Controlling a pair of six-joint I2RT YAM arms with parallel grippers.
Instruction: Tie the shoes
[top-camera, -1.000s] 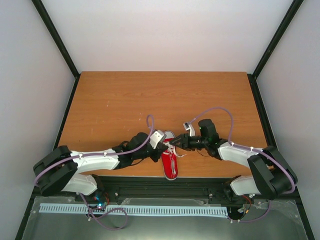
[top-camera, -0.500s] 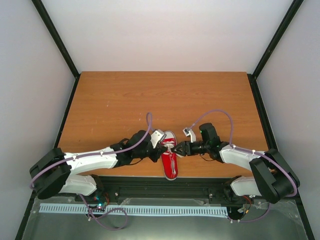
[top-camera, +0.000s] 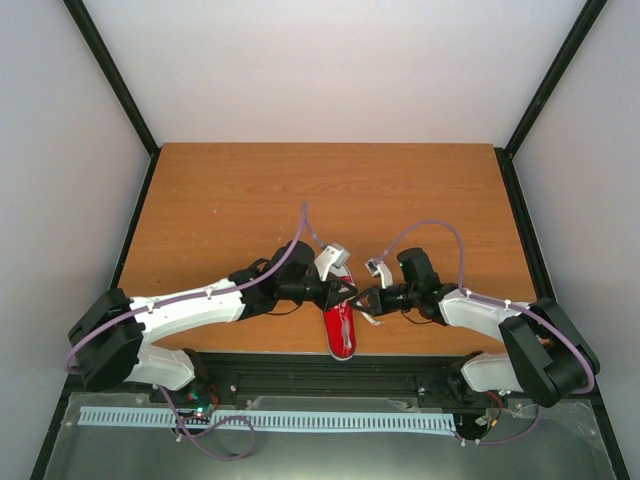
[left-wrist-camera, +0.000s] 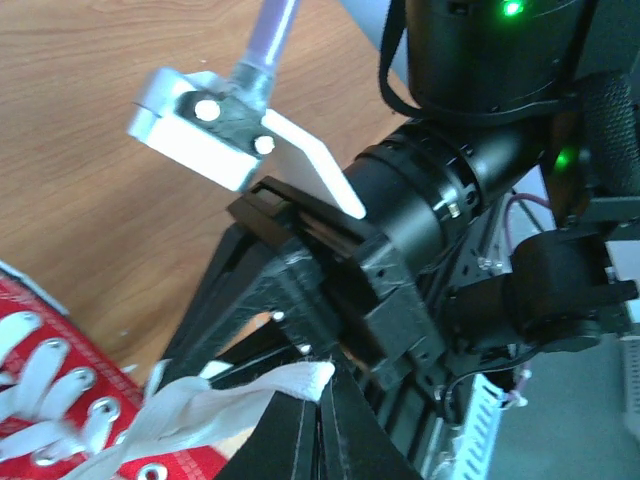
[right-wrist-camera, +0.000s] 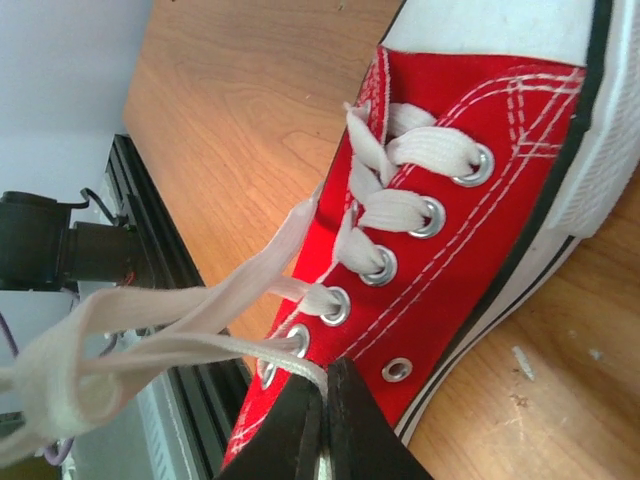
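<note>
The red sneaker (top-camera: 341, 330) lies at the table's near edge, its white toe cap pointing away from me and its heel toward the rail. My left gripper (top-camera: 347, 293) is over the laces and meets my right gripper (top-camera: 362, 300) there. In the left wrist view my left gripper (left-wrist-camera: 325, 395) is shut on the end of a white lace (left-wrist-camera: 230, 410), with the shoe (left-wrist-camera: 25, 300) at the lower left. In the right wrist view my right gripper (right-wrist-camera: 325, 385) is shut on a white lace (right-wrist-camera: 150, 320) beside the lowest eyelets of the shoe (right-wrist-camera: 500, 170).
The wooden table (top-camera: 250, 200) stretches away behind the shoe. A black rail (top-camera: 300, 362) runs along the near edge, with a white slotted strip (top-camera: 260, 420) below it. The right arm's black wrist (left-wrist-camera: 440, 200) is close in front of the left camera.
My left gripper has moved up and slightly right, over the shoe. The right gripper has drawn back slightly, down and to the right. The shoe has stayed in place.
</note>
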